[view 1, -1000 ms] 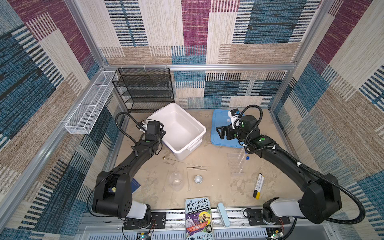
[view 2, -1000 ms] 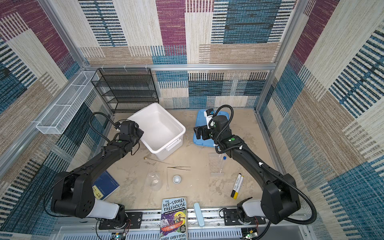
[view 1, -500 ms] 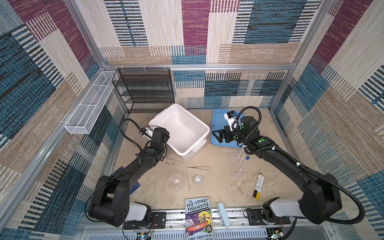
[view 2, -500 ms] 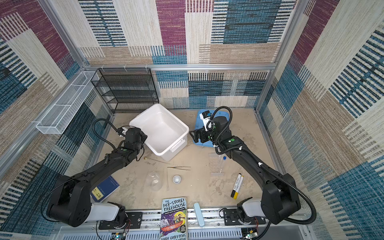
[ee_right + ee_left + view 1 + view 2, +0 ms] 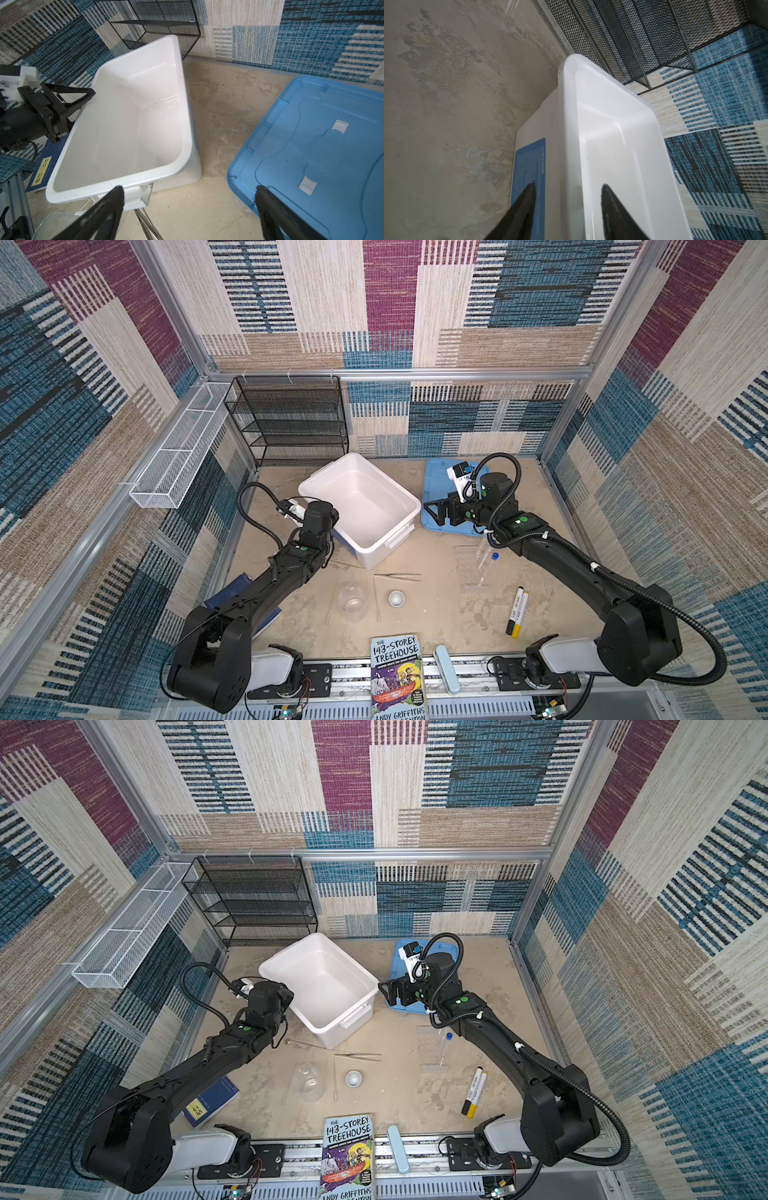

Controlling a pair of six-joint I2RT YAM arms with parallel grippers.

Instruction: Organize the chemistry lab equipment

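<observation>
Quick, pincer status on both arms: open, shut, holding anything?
Left pincer: open, astride the white bin rim, gripping nothing.
Right pincer: open, empty.

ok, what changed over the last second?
The left gripper dragged the white bin a little toward the arm bases, then opened; it now straddles the rim without clamping. The right gripper, open throughout, edged toward the bin. Flask, tweezers, grey dish and blue lid stayed put.
</observation>
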